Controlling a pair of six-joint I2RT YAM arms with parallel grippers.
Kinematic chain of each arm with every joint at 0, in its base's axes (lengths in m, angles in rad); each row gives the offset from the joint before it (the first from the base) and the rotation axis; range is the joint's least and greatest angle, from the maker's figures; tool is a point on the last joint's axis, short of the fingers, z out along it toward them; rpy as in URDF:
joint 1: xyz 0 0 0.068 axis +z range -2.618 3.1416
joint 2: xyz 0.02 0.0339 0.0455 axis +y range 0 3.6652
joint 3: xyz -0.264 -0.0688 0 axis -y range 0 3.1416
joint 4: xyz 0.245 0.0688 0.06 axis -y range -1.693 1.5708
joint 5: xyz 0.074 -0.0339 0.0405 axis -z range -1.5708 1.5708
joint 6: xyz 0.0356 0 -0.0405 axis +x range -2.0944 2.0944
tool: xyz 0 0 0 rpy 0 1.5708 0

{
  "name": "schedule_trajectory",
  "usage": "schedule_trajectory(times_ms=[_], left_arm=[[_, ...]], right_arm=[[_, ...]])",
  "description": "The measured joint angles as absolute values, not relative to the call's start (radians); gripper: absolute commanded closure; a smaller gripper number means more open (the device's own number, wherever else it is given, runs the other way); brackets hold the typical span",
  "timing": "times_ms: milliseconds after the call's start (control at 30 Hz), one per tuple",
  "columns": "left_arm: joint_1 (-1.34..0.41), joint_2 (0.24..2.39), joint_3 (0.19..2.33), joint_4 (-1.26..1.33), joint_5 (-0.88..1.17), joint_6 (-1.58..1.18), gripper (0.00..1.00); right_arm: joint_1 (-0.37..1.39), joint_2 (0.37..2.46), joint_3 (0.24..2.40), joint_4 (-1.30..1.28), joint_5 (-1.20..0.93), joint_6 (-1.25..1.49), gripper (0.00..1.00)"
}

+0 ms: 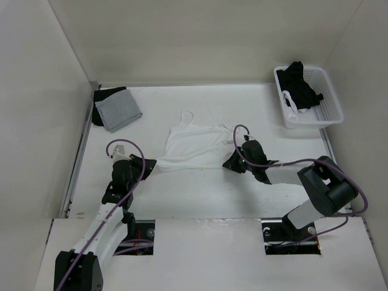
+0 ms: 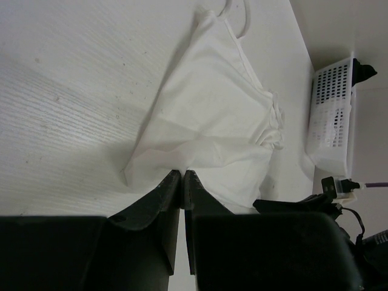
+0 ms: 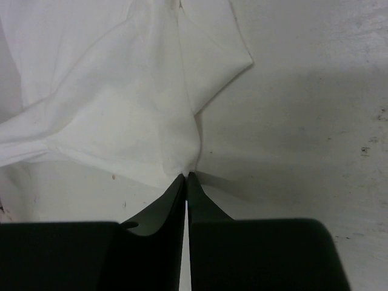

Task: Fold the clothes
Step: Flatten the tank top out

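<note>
Ana: Closest in, what is the left gripper (image 2: 182, 179) doing?

Ben: Its black jaws are pressed together on the near left corner of the white tank top (image 1: 194, 145), with a thin fold of hem caught between the tips.

Ana: And further back on that side?

Ben: A grey cloth (image 1: 118, 109) lies in the far left corner, over a black garment (image 1: 99, 97) against the wall.

Ana: Where does the top sit?

Ben: It sits mid-table (image 1: 200, 194), spread mostly flat, straps pointing to the far wall. The hem is stretched between the two arms and bunched on the right side.

Ana: The right gripper (image 3: 186, 177)?

Ben: Its jaws are closed too, nipping the near right corner of the fabric, which puckers into creases at the tips.

Ana: Far right?

Ben: A white basket (image 1: 330, 112) stands in the back corner with black clothes (image 1: 300, 85) heaped inside. Something pale lies among them, perhaps a strap, but it is too small to tell.
</note>
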State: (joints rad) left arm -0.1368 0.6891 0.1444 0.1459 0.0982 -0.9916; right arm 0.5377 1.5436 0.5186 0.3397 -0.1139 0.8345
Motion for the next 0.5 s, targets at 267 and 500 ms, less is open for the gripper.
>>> schedule_trajectory(times_ms=[267,500], left_arm=[[-0.127,0.579,0.236,0.046,0.125,-1.005,0.95],[-0.143,0.408,0.578,-0.057,0.115,-1.018,0.95]], right_arm=[[0.582,1.128,0.479,0.154,-0.042,0.833,0.95],[0.755,0.637,0.761,-0.230,0.156,0.768,0.95]])
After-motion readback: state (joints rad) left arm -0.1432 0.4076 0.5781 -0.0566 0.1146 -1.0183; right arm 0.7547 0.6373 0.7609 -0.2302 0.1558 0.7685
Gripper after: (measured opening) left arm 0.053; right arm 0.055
